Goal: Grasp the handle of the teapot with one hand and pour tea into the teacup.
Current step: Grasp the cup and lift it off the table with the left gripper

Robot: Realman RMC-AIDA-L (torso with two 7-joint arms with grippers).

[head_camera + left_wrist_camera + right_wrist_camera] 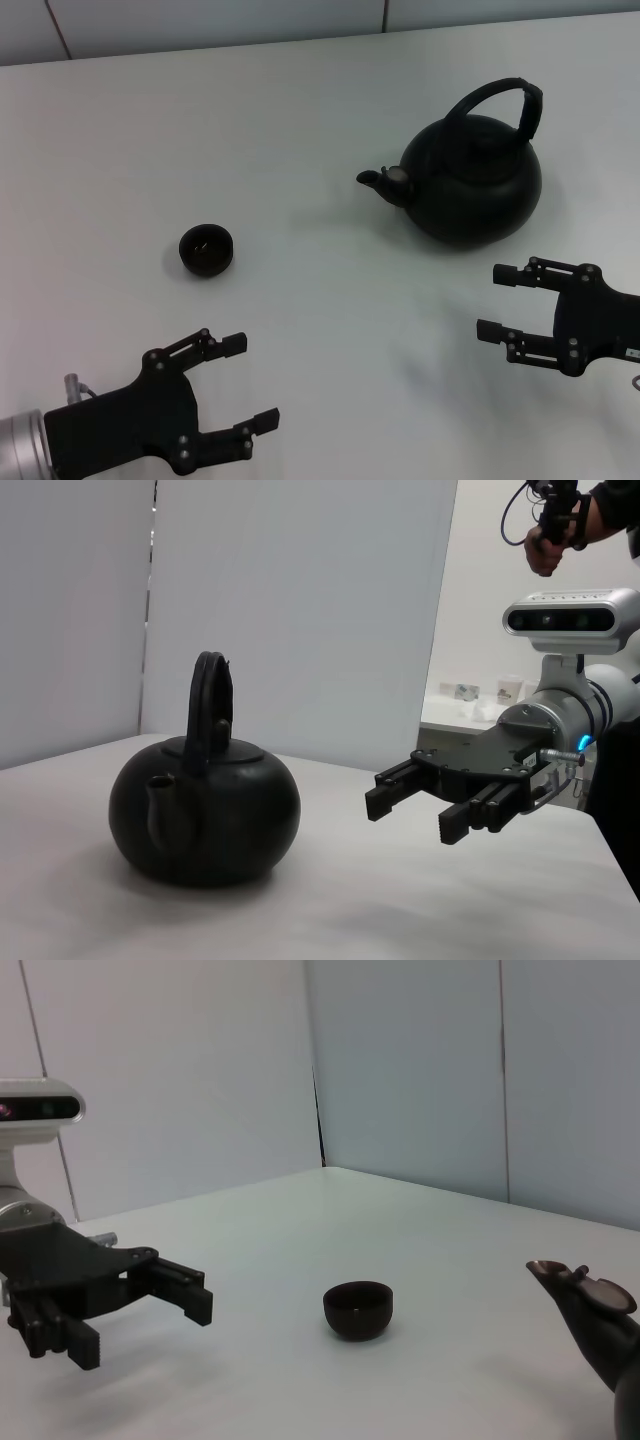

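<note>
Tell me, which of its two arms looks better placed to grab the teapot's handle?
The right, probably. The right gripper hangs open just in front of the teapot, below its handle. The left gripper is open too, but nearer the teacup.

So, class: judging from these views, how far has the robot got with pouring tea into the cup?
Nothing is done yet. The teapot stands upright on the table, its handle ungrasped, and the teacup sits apart, off its spout side. Both end effectors hover open and empty: the right end effector near the pot, the left end effector near the cup. Grasping, lifting and pouring all remain.
</note>
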